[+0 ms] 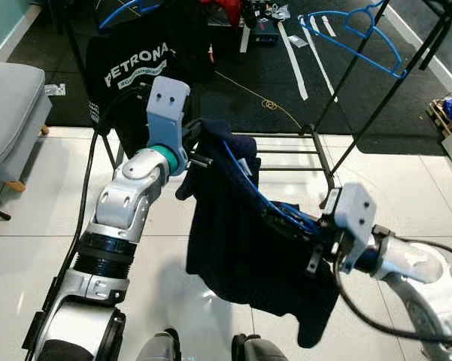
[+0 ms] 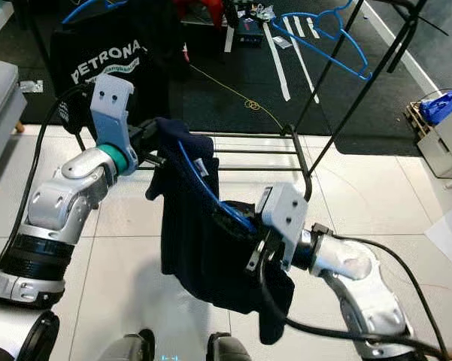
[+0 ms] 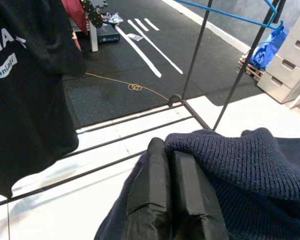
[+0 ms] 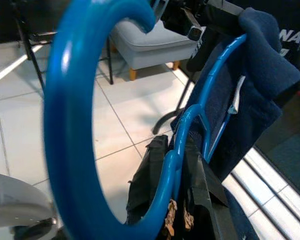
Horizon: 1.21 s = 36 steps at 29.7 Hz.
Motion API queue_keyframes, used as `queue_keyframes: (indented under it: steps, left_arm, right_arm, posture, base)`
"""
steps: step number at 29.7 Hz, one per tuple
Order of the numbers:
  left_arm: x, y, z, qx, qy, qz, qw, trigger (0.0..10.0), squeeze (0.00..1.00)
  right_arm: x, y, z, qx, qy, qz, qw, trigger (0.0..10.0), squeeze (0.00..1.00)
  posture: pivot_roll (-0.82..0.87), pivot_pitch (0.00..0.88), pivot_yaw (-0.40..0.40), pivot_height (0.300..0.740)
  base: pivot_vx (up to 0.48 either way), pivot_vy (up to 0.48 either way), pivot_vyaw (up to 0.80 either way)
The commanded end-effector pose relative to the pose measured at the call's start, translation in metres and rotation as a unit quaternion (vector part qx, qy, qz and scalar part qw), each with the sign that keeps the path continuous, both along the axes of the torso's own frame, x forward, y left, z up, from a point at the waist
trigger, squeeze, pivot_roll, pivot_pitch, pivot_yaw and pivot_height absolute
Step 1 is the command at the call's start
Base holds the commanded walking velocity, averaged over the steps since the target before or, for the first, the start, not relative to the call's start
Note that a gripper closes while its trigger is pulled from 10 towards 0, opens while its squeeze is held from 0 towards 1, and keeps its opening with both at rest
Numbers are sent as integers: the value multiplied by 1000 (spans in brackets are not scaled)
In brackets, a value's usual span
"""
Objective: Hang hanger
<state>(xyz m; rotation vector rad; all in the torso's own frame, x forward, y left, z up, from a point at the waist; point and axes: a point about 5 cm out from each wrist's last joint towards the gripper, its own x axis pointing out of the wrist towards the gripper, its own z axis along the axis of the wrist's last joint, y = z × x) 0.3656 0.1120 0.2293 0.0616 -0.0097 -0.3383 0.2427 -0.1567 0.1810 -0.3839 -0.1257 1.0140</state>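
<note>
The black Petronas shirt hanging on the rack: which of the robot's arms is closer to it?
Left. The left tool pinches the navy sweater right beside the black Petronas shirt; the right tool holds the blue hanger lower, further away.

Left claw [image 3: 172, 195] pinched closed, right claw [image 4: 175, 200] clamped, both arms raised

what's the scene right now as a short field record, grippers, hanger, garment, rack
left gripper: shut on the navy sweater's upper end, at chest height
right gripper: shut on the blue hanger near its hook
blue hanger: inside the sweater, slanting between both grippers
navy sweater: draped on the hanger, hanging over white tile floor
clothes rack: black frame just ahead, not yet reached
spare hanger: empty blue one on the rack
black t-shirt: hangs on the rack's left
</note>
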Motion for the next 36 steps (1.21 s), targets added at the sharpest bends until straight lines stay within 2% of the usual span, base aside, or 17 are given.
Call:
queue_keyframes:
  steps: [1, 2, 3, 5, 6, 7, 8, 11, 12, 16, 19, 24, 27, 31, 33, 36]
  left_arm:
    - [5, 36, 24, -3, -55, 84, 995, 0, 0]
    - [5, 36, 24, -3, -55, 84, 995, 0, 0]
    - [6, 39, 25, 1, -59, 86, 995, 0, 0]
    - [6, 39, 25, 1, -59, 86, 995, 0, 0]
    - [7, 39, 25, 2, -62, 86, 994, 0, 0]
    - [7, 39, 25, 2, -62, 86, 994, 0, 0]
    - [7, 38, 23, 6, -64, 86, 994, 0, 0]
    - [6, 35, 20, 11, -66, 80, 995, 0, 0]
    - [6, 35, 20, 11, -66, 80, 995, 0, 0]
    - [7, 33, 16, 12, -63, 74, 995, 0, 0]
    - [8, 33, 16, 13, -63, 74, 995, 0, 0]
    - [12, 36, 22, 24, -75, 78, 994, 0, 0]
    - [14, 35, 25, 37, -81, 73, 993, 0, 0]
    - [15, 34, 25, 41, -83, 71, 993, 0, 0]
    - [16, 34, 25, 41, -81, 73, 993, 0, 0]
    - [16, 34, 24, 41, -81, 74, 993, 0, 0]
  right_arm:
    - [-7, -3, -15, -18, 29, 9, 999, 10000, 0]
    - [-7, -3, -15, -18, 29, 9, 999, 10000, 0]
    - [0, -9, -19, -57, -8, -40, 998, 10000, 0]
    - [0, -9, -19, -57, -8, -40, 998, 10000, 0]
    - [4, -11, -21, -77, -29, -62, 995, 10000, 0]
    - [4, -11, -21, -77, -29, -62, 995, 10000, 0]
    - [10, -11, -18, -82, -54, -86, 991, 10000, 0]
    - [15, -6, -10, -69, -98, -111, 987, 10000, 0]
    - [15, -6, -10, -69, -98, -111, 987, 10000, 0]
    - [14, 5, 4, -22, -158, -104, 982, 10000, 0]
    - [13, 6, 4, -18, -161, -98, 982, 10000, 0]
    - [2, 12, -7, -28, -135, -48, 989, 10000, 0]
    - [2, 12, -7, -16, -112, -56, 992, 10000, 0]
    - [3, 11, -4, -10, -119, -61, 991, 10000, 0]
    - [-2, 13, -2, -2, -136, -46, 990, 10000, 0]
    - [-5, 14, -5, -3, -134, -37, 990, 10000, 0]
  posture:
    - [-99, 114, -14, 740]
    - [-99, 114, -14, 740]
    - [-103, 117, -17, 740]
    - [-103, 117, -17, 740]
    - [-104, 117, -17, 740]
    - [-104, 117, -17, 740]
    - [-107, 120, -21, 740]
    - [-109, 120, -21, 740]
    - [-109, 120, -21, 740]
    - [-108, 118, -16, 740]
    - [-109, 117, -15, 740]
    - [-109, 113, -12, 740]
    - [-106, 112, -10, 740]
    - [-107, 112, -8, 740]
    - [-106, 112, -10, 740]
    - [-106, 112, -10, 740]
  base:
    - [0, 0, 0]
    - [0, 0, 0]
    - [0, 0, 0]
    - [0, 0, 0]
    - [0, 0, 0]
    - [0, 0, 0]
    - [0, 0, 0]
    - [0, 0, 0]
    - [0, 0, 0]
    - [0, 0, 0]
    - [0, 0, 0]
    - [0, 0, 0]
    - [0, 0, 0]
    - [0, 0, 0]
    - [0, 0, 0]
    - [0, 0, 0]
